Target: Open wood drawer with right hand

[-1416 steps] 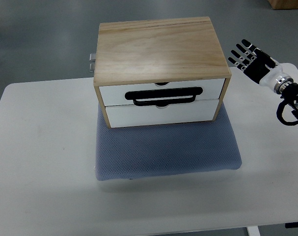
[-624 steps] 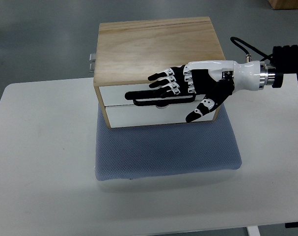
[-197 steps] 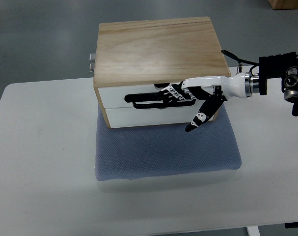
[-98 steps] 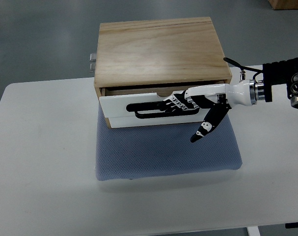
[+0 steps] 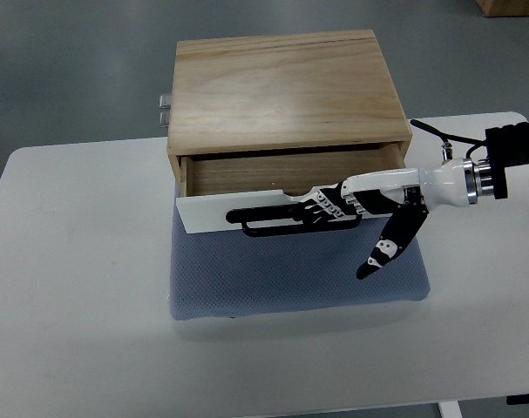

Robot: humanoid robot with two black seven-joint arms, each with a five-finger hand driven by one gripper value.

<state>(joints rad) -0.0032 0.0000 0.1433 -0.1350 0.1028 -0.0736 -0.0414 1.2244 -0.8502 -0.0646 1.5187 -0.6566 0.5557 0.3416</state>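
A light wooden box (image 5: 281,91) with white-fronted drawers stands on a blue-grey mat (image 5: 290,279). Its top drawer (image 5: 286,178) is pulled partly out, showing a bare wooden inside. My right hand (image 5: 329,212) comes in from the right, its fingers hooked on the drawer's black handle (image 5: 264,223), thumb (image 5: 388,251) hanging free below. The lower drawer is hidden under the open one. The left hand is out of view.
The box and mat sit on a white table (image 5: 72,287). A small metal fitting (image 5: 164,106) sticks out at the box's back left. Grey floor lies beyond the table's far edge.
The right hand reached from the far right to the handle, hooked it, and has pulled the top drawer out toward me; it is further out than half a second ago.
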